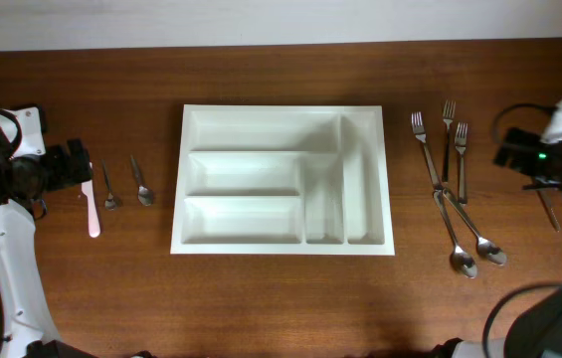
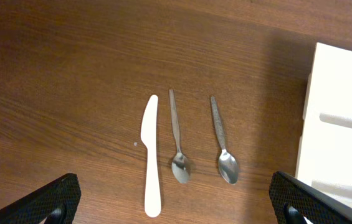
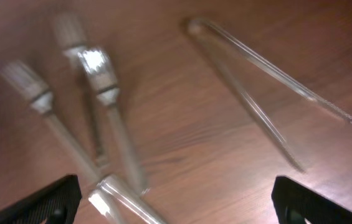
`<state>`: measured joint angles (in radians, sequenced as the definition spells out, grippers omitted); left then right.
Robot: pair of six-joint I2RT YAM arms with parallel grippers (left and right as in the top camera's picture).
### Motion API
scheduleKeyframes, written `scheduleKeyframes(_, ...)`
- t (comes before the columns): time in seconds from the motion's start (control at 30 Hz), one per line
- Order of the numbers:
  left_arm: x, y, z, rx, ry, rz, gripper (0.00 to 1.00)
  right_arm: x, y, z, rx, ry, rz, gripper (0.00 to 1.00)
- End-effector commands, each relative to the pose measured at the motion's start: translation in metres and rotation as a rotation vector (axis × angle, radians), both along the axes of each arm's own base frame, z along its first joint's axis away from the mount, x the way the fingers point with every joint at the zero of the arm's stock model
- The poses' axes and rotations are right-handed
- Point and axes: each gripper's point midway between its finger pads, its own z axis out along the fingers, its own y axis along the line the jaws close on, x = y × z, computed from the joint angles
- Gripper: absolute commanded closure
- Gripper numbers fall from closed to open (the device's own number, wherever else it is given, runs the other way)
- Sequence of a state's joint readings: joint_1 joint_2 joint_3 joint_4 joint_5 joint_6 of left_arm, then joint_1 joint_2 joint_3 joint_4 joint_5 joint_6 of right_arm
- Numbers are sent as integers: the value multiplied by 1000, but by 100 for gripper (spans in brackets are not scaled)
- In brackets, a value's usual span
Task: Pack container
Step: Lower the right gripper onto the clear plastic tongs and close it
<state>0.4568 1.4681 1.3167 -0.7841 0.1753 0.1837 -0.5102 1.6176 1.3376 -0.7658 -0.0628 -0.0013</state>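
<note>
My left gripper (image 2: 176, 200) hangs wide open and empty over a white knife (image 2: 152, 158) and two teaspoons (image 2: 177, 140), which lie side by side and apart; the tray (image 1: 279, 108) sits empty in the middle of the table (image 1: 281, 308), just right of them; beyond it lie three forks (image 1: 449, 129) and two spoons (image 1: 457, 239) whose handles touch or cross the forks' ends; my right gripper (image 3: 176, 202) is wide too and holds nothing, its view blurred. My worries: thin, flat handles may slip from the fingers; lifting one crossed piece could drag its neighbour; aiming through that blur risks a miss; a low carry could clip the tray's rim and shove it.
</note>
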Motion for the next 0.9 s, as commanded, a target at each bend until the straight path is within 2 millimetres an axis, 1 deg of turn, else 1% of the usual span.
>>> scheduleKeyframes(0.0,1,2,9,17,-19,-8,1,4,-30,-3,-39,-8,-13,1)
scheduleKeyframes(0.1,1,2,9,17,-19,-8,1,16,-48,-9,-88,-34,10,1)
scheduleKeyframes(0.17,1,2,9,17,-19,-8,1,21,-54,-11,-135,-32,67,1)
scheduleKeyframes(0.2,1,2,9,18,-19,-8,1,22,-55,-14,-157,-19,104,1)
scheduleKeyframes(0.27,1,2,9,17,-19,-8,1,24,-56,-20,-182,2,160,6)
scheduleKeyframes(0.4,1,2,9,17,-19,-8,1,27,-59,-36,-202,38,221,5)
scheduleKeyframes(0.47,1,2,9,17,-19,-8,1,26,-61,-46,-215,73,256,6)
scheduleKeyframes(0.57,1,2,9,17,-19,-8,1,22,-67,-60,-205,105,251,8)
scheduleKeyframes(0.6,1,2,9,17,-19,-8,1,21,-67,-64,-194,106,251,10)
scheduleKeyframes(0.67,1,2,9,17,-19,-8,1,18,-73,-75,-179,123,239,17)
scheduleKeyframes(0.8,1,2,9,17,-19,-8,1,7,-86,-95,-146,155,207,17)
scheduleKeyframes(0.87,1,2,9,17,-19,-8,1,5,-91,-103,-128,153,198,17)
